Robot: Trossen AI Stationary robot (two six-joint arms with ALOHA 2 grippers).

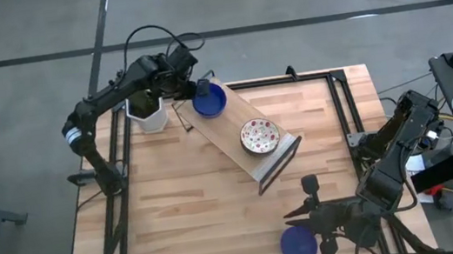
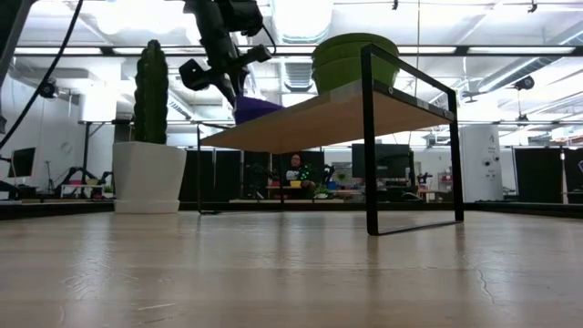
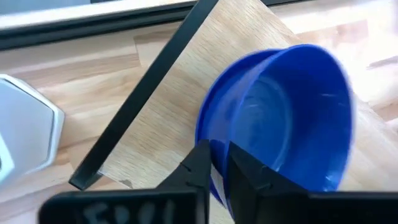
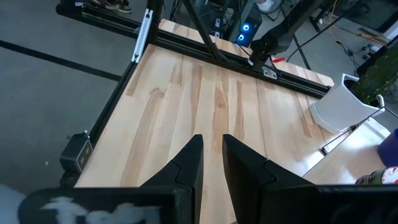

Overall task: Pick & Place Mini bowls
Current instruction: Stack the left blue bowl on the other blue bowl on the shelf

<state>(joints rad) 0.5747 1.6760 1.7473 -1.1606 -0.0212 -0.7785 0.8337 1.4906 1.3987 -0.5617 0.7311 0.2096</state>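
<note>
- Your left hand is at the far-left end of the wooden shelf, its fingers clamped on the far-left rim of a blue bowl; the left wrist view shows one finger inside the rim and one outside.
- That blue bowl sits at the shelf's far-left end, and in the low view it shows as a dark shape right at the board's edge, under the hand.
- You have a speckled bowl resting on the same shelf, toward its near-right end, well apart from the blue one.
- A second blue bowl lies on the surface near the front edge, right of centre.
- Your right hand hangs just beyond that second blue bowl, not holding anything; in the right wrist view its fingers stand close together with a narrow gap, over bare surface.
- A white pot with a cactus stands at the far-left corner, just left of the shelf and beside your left arm.
- In the low view, a person sits in the room behind.
</note>
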